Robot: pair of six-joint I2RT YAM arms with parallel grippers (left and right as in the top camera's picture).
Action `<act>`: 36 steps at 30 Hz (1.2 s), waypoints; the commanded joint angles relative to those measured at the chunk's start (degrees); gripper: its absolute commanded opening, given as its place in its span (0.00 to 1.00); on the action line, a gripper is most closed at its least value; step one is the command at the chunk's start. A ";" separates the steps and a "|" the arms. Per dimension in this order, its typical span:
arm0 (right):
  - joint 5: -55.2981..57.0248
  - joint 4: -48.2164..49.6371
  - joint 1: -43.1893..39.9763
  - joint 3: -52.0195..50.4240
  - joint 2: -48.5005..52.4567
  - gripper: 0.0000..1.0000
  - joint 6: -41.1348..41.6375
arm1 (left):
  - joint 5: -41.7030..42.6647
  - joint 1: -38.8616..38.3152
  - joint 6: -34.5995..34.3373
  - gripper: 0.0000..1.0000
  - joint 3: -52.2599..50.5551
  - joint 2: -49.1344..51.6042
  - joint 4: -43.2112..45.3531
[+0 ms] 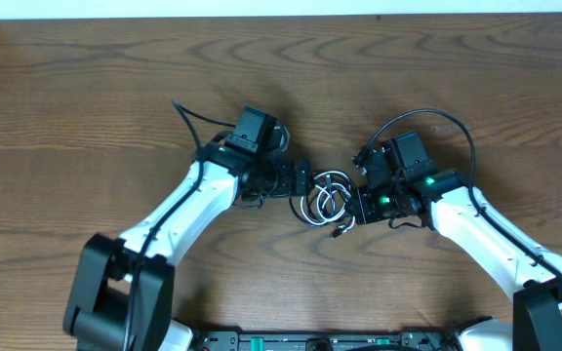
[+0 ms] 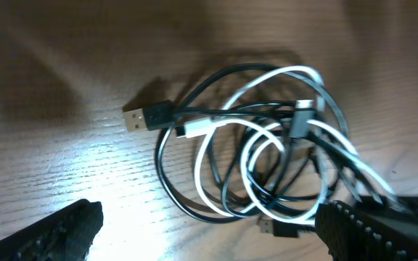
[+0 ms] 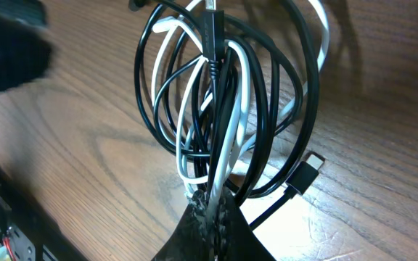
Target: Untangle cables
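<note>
Coiled cables, white cable looped through black cables, lie mid-counter, between both arms. Right gripper pinches the bundle's right side. Left gripper, spread wide, faces its left side, equally near.

Looks like robotics lab from my end: two white arms at wood-grain surface, electronics rail along near edge.

Your left arm and right arm angle inward, tips nearly facing. Your left tool has jaws wide apart; your right tool is pinched together.
</note>
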 commanded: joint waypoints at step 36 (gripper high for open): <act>-10.88 4.11 0.35 0.50 -1.07 0.01 1.62 | -11.15 -9.90 -4.61 0.98 0.39 7.80 3.87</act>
